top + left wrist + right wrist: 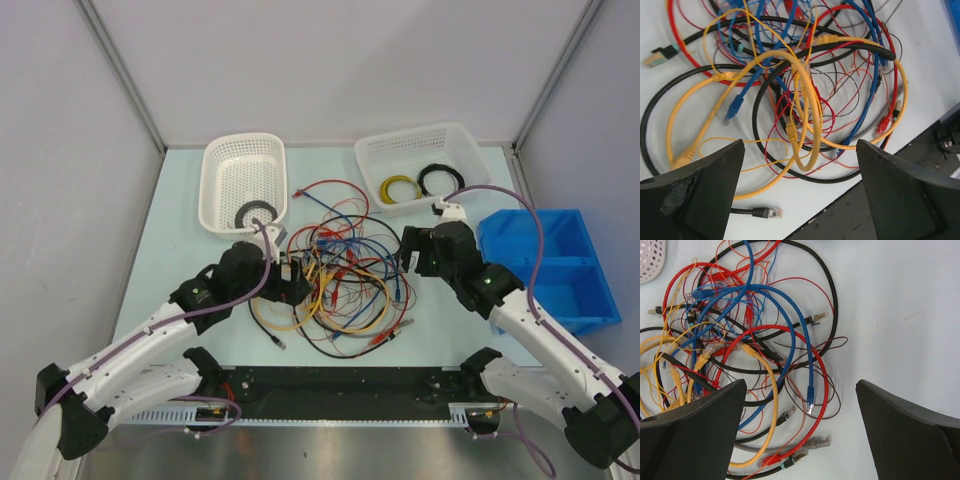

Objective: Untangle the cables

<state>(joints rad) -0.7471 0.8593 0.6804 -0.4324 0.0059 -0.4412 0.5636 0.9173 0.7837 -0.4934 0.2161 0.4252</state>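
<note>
The cables (340, 275) are lying heaped on the counter (165, 220) between the arms; the left pincer (801, 145) is gaping empty directly over a yellow loop (807, 125) running across its closing line; the right pincer (801, 385), also spread empty, is hanging beside the heap's edge, so the left looks nearer.

Top view looks steeply down on the whole bench (185, 195) from its near side. Both wrist views sit close above the cables (335, 265), which all three share.
</note>
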